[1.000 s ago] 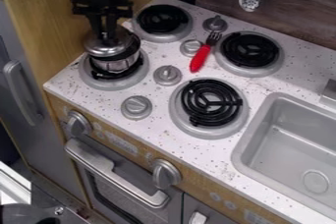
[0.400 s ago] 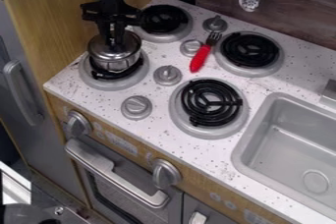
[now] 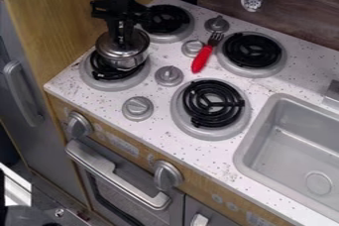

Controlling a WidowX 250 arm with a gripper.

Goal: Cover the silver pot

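"Where was the gripper [image 3: 121, 45]?" asked the first watcher.

"Toward eleven o'clock, hanging over the middle of the metal lid [image 3: 107, 47]," said the second. "The arm above it was cut off by the top edge."

"Was it spread, pressed together or pinching something?"

"That could not be told. The gripper itself hid the middle of the lid, so any knob there was out of sight, and so was any grip on it."

"And the silver pot [image 3: 130, 65]?"

"Right below the lid, over the two o'clock side of the burner [image 3: 109, 85] nearest the wooden panel [image 3: 63, 22]. The lid lay across its mouth, though whether it sat flush all round was hard to make out. The far side of the pot was hidden, and pot and lid together covered part of the black coil [image 3: 104, 73]."

"What lay around them?"

"The back burner [image 3: 162, 37] was near twelve o'clock, with part of it behind the gripper. At one o'clock a red-handled fork [image 3: 200, 61] lay on the speckled counter [image 3: 222, 156], its tines pointing to one. Higher up hung a slotted spoon [image 3: 252, 0], the top of its handle cut off. The sink [image 3: 281, 143], at four o'clock, ran out past the right edge. In the corner at seven, something dark [image 3: 29, 216] was cropped too closely to identify"
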